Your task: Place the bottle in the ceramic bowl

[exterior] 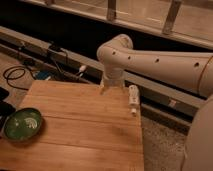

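Camera view.
- Counter (85, 131): pale wooden slab, fills the lower left and centre of the frame.
- Ceramic bowl (23, 126): round, dark green with pale streaks inside. Sits on the counter at lower left, near its left edge. Nothing in it.
- Bottle (133, 98): small, white and slim. Lies on its side at the counter's right edge, right of centre, running roughly top to bottom in the frame. Well apart from the bowl.
- Arm (160, 62): white, reaches in from the right, bends down at centre.
- Gripper (113, 90): hangs over the counter's far edge at centre, just left of the bottle. Fingers spread, pinching nothing; it is well clear of the bottle.
- Cables (15, 75): black, coiled at upper left, beyond the counter.
- Floor (160, 145): speckled, lower right.
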`<state>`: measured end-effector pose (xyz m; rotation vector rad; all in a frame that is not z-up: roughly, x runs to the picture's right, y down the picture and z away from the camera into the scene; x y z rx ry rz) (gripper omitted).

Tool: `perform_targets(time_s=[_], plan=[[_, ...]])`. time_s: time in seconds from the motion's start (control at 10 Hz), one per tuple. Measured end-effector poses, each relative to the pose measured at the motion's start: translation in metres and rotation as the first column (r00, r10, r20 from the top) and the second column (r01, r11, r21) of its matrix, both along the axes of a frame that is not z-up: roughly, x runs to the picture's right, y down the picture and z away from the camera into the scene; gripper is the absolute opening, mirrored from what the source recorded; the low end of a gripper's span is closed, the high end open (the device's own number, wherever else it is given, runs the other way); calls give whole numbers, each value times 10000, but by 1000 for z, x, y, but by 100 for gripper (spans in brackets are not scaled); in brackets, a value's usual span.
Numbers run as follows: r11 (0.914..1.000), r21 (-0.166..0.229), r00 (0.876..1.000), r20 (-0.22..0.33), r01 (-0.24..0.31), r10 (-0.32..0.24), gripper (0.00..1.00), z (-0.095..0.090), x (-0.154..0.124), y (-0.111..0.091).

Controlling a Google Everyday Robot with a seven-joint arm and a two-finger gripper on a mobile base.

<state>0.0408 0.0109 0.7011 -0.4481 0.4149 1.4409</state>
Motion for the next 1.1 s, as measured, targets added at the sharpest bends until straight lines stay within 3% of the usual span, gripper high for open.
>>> perform_targets(time_s=[0.3, 0.5, 0.8, 1.0, 1.1], plan=[[9998, 173, 9999, -93, -96, 98, 65, 0, -1, 0], [9985, 395, 9979, -510, -387, 407, 65, 10, 23, -7], [9917, 566, 9845, -1256, -1159, 1222, 65, 47, 89, -32], [9844, 479, 9701, -1676, -1695, 1752, 65, 70, 131, -31], [9768, 329, 9592, -1850, -2114, 2138, 65, 90, 158, -19]])
